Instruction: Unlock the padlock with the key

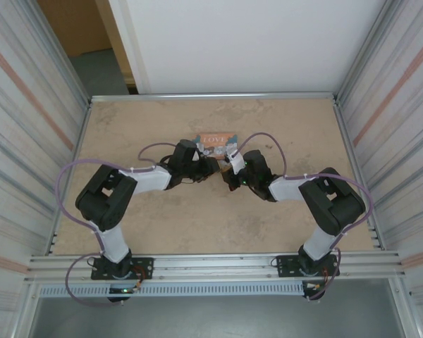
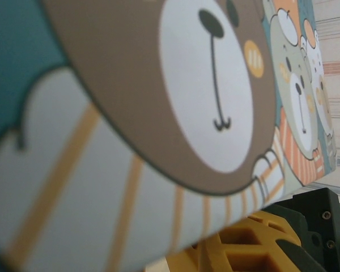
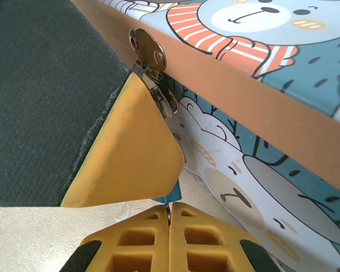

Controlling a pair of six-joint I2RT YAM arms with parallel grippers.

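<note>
**Right gripper** (image 1: 228, 174): lattice pads (image 3: 141, 243) pressed flat together, the seam a hairline. Whether anything thin is pinched there cannot be told. The tips sit just below the silver hasp (image 3: 150, 56) of the tin (image 1: 217, 141), close to its front wall.

**Left gripper** (image 1: 203, 167): how far open cannot be told. One yellow finger (image 2: 238, 243) shows beside the tin's bear-printed face.

**Arms:** both elbows bent, forearms reaching inward to meet at the tin's near side, low over the table (image 1: 127, 127).

**Padlock:** cannot be told apart from the tin's teal print. A teal sliver (image 3: 163, 199) shows just under the hasp, above the closed pads.
</note>
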